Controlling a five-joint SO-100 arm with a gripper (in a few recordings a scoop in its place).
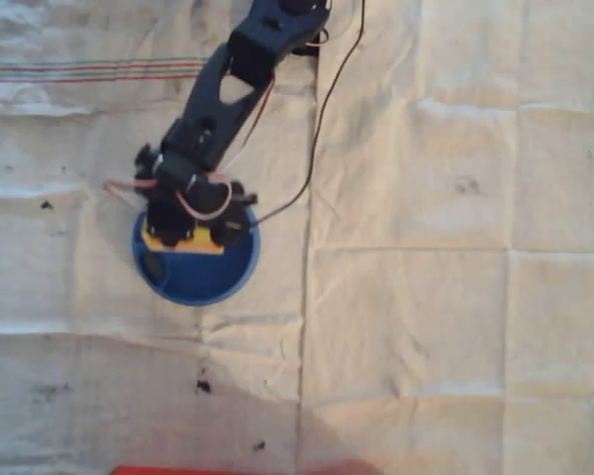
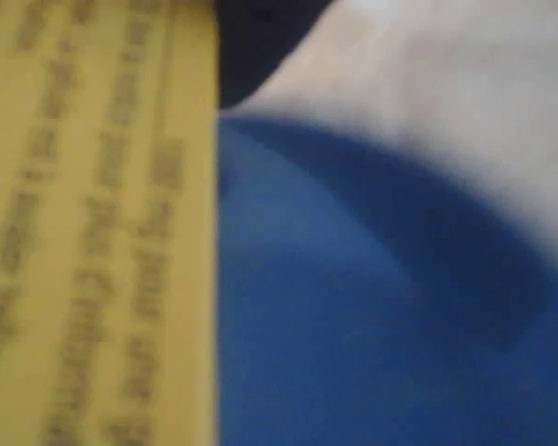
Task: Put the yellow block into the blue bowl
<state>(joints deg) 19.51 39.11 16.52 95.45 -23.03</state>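
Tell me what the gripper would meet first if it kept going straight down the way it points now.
Most likely the inside of the blue bowl. The gripper hangs over its upper rim with the yellow block at its jaws, and the wrist view shows blue below. Depth is unclear.

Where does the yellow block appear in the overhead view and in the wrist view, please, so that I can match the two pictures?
Overhead view: the yellow block lies left of centre, under the gripper, over the bowl's upper rim.
Wrist view: it fills the left part of the picture, close and blurred.
Shared landmark: the blue bowl, directly beside the block in both.
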